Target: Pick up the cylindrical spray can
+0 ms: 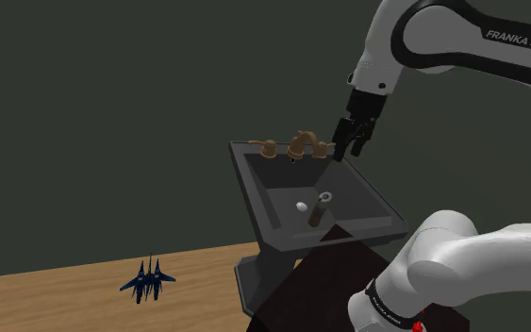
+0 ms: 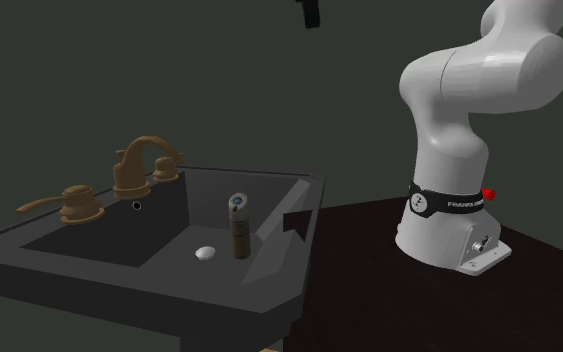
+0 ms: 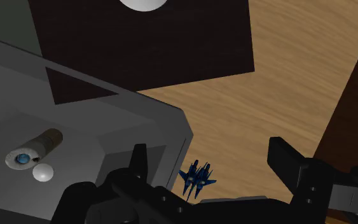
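Shoulder view places the gripper point(image 1: 353, 143) high over the back corner of the dark sink point(image 1: 251, 181), close to the bronze faucet point(image 1: 301, 143) and well above the basin floor. In the wrist view you can see its two black fingers standing wide apart with nothing between them but the wooden floor point(image 3: 285, 83) and a blue toy jet point(image 3: 196, 178) far below. The spray can point(image 2: 238, 228), brown-bodied with a pale cap bearing a blue spot, stands upright inside the basin, just beside a small white knob point(image 2: 205, 254) and well apart from the faucet. From the wrist camera the can sits off to one side, outside the finger gap, so the tool is not lined up on it. My judgement is that the task is at the approach step: no contact and no grasp have been made. The next move calls for you to shift the hand across over the basin until the can is centred between the fingers. Then descend inside the sink walls and close on the body below the cap. Watch two things: the basin's sloped sides leave limited room for the open fingers, and a narrow upright can is likely to tip if one finger touches first.
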